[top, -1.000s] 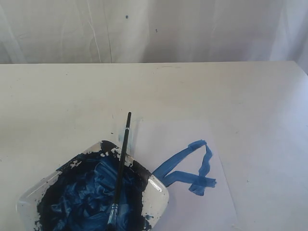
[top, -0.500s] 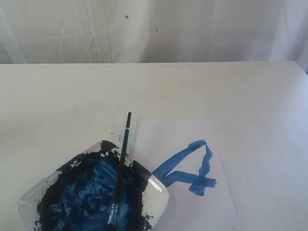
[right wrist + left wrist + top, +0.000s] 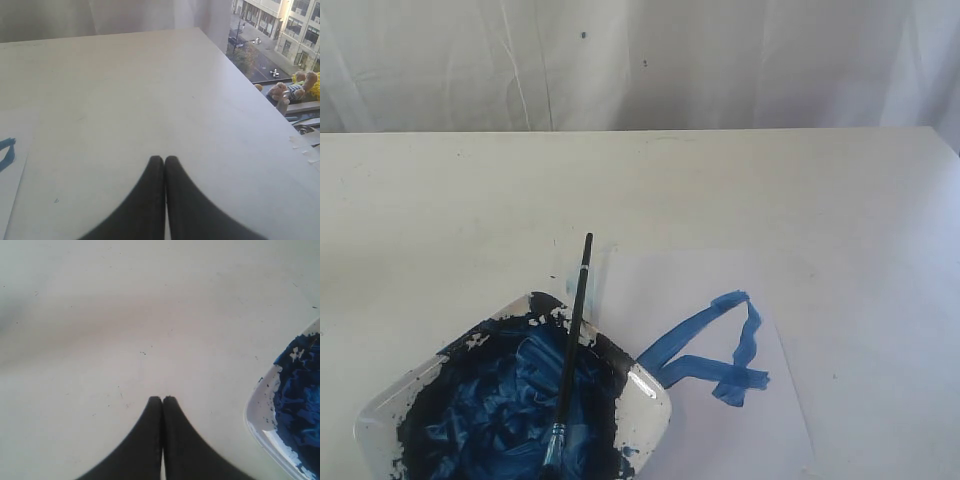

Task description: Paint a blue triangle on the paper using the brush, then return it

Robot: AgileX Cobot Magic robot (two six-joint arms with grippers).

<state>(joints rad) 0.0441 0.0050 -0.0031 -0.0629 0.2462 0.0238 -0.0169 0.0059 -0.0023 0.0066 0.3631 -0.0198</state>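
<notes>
Left end effector (image 3: pixel 162 399) and right end effector (image 3: pixel 164 159) are both sitting shut and empty while the light, thin, stiff brush (image 3: pixel 572 350) is lying across the plate (image 3: pixel 655 400) beside the paper (image 3: pixel 655 285), likely best pinched mid-handle.

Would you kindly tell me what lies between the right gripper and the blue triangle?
In the right wrist view, only bare table and the paper's edge separate the shut right gripper from the blue triangle.
</notes>
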